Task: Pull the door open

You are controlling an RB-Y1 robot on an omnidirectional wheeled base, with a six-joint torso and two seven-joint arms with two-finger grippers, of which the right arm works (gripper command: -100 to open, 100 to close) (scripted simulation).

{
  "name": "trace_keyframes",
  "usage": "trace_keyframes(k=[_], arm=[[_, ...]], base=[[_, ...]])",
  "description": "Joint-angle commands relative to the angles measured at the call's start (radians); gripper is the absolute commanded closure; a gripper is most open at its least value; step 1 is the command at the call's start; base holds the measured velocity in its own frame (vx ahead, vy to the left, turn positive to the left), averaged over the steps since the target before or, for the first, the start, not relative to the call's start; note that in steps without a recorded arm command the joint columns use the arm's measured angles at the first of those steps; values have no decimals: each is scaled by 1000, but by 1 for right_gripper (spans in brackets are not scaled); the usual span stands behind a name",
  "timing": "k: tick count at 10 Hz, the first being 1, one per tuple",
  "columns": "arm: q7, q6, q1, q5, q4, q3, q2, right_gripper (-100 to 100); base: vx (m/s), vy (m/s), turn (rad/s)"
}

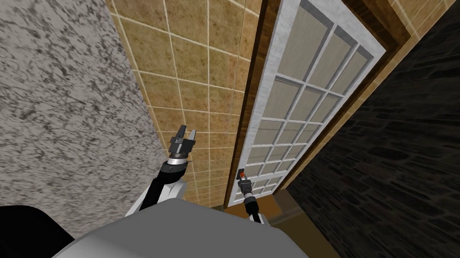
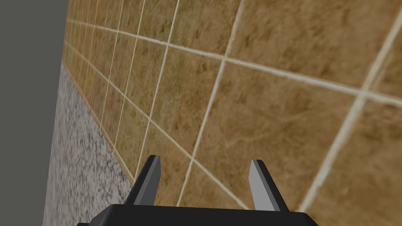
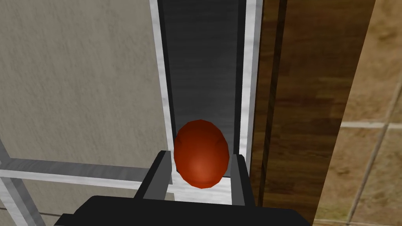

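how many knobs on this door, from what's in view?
1. A red knob sits on the white door's edge stile, beside the brown wooden frame, with the right gripper's fingers pressing its sides. Any knob on the door's far face would be hidden.

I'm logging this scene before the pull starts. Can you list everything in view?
door: one, white with pale grid panes, ahead to the right
knob: one, red, on the door's edge beside the frame
door frame: one, brown wood, around the door
tiled wall: one, tan, left of the door
speckled wall: one, grey, far left
brick wall: one, dark, right of the door
left gripper: one, open, raised before the tiled wall
right gripper: one, shut on the knob
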Motion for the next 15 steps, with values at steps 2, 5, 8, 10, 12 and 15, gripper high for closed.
trace_keyframes(k=[2, 5, 8, 10, 12, 15], arm=[[-14, 50, 19, -33, -22, -11, -20, 100], [-20, 86, 25, -79, -25, -19, -25, 100], [-25, 122, 30, -125, -29, -27, -30, 100], [-31, 146, 36, -176, -32, -35, -35, 100], [-31, 162, 36, -176, -32, -35, -35, 100], [-31, 162, 36, -176, -43, -35, -35, 100]], base=[[-14, -5, 13], [-18, -10, 30], [-17, -1, 26], [-21, -4, 56], [-7, -1, 4], [0, -2, -9]])
